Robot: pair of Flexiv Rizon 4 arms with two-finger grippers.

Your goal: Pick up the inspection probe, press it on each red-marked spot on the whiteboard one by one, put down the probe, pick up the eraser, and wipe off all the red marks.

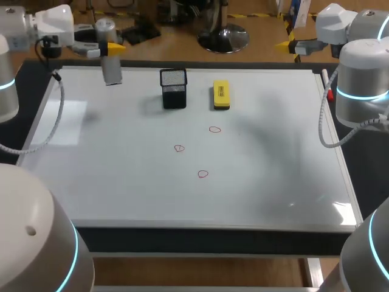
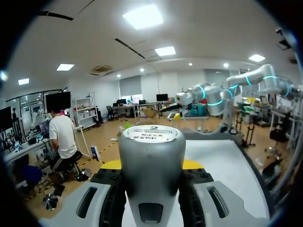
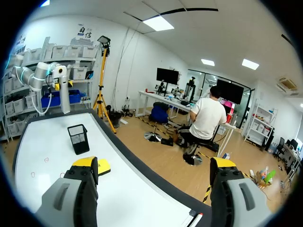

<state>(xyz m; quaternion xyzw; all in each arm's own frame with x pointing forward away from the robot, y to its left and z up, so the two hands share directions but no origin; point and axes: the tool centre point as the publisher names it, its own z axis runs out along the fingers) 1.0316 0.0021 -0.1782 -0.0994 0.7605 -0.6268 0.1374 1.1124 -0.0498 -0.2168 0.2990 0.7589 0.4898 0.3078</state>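
Inspection probe [image 2: 151, 189] clenched in left gripper [image 2: 151, 164]; right gripper [image 3: 154, 177] spread wide, released. On whiteboard [image 1: 121, 176]: three red marks [image 1: 214, 129], one yellow eraser [image 1: 221, 95], one black mesh cup [image 1: 173, 89].

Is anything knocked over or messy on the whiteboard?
Nothing stands out. The mesh cup stands upright, the eraser lies flat beside it, the three red marks look unsmudged, and the left end effector holds the inspection probe upright.
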